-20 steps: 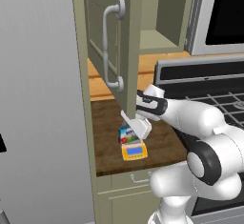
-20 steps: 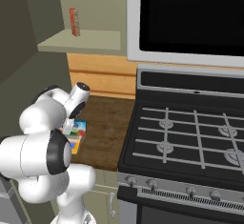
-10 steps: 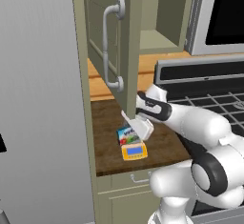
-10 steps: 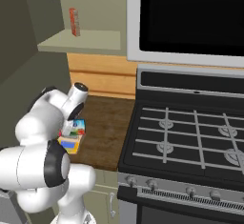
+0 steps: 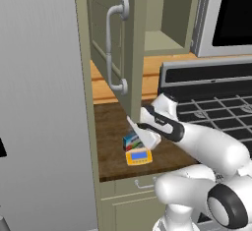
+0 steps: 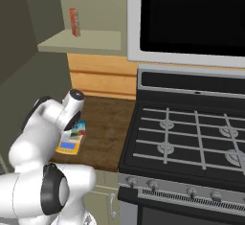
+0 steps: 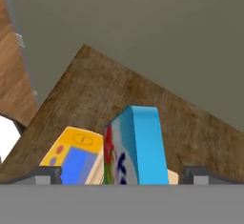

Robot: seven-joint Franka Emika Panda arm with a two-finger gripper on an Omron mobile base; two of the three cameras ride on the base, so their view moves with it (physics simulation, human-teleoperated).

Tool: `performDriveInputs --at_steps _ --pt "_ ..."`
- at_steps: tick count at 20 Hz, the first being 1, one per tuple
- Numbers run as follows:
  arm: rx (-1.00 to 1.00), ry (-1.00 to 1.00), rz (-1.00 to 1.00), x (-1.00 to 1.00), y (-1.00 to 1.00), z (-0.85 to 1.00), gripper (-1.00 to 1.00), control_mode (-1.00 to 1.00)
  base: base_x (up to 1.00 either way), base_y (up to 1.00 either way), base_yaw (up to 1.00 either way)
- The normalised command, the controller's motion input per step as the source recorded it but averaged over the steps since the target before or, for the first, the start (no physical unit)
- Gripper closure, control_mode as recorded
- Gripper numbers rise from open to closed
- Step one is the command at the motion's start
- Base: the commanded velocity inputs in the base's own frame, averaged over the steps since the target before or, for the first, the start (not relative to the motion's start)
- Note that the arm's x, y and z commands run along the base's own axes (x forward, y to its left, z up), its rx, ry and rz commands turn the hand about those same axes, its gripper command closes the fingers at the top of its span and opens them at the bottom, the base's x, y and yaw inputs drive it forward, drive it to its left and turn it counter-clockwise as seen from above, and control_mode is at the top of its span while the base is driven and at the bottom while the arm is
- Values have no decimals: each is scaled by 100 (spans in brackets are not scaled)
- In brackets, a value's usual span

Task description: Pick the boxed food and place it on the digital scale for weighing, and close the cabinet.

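my gripper [image 7: 121, 174] stood with fingers spread wide, gripping nothing, a little lower above the boxed food [image 7: 136, 147] than a second earlier. the box sat on edge on the digital scale [image 5: 138, 156] on the wooden counter [image 6: 103, 123]. the cabinet [image 5: 113, 43] door remained open.

A dark brown wooden counter [image 7: 90, 89] with visible grain and a matt finish is seen. The small blue boxed food [image 7: 140, 147] appears as smooth printed cardboard with a slight sheen. The yellow-orange digital scale [image 7: 71, 157] looks like smooth plastic, its blue display flat and glossy. The sage-green panelled cabinet door [image 5: 101, 43] is matt painted, with a smooth light-grey bar handle [image 5: 112, 48] of metal look. The black stove grates [image 6: 191, 138] appear dull metal. The white arm shell [image 5: 206, 144] is smooth and glossy.
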Motion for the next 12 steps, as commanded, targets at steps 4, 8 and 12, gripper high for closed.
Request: performDriveInputs --at_steps 4,8,12 --pt "0 -16 0 0 -6 0 -100 -100 0 0 0" --pt "0 -23 0 -8 -5 4 -100 -100 0 0 0" --pt "0 -44 3 -59 0 66 -100 -100 0 0 0"
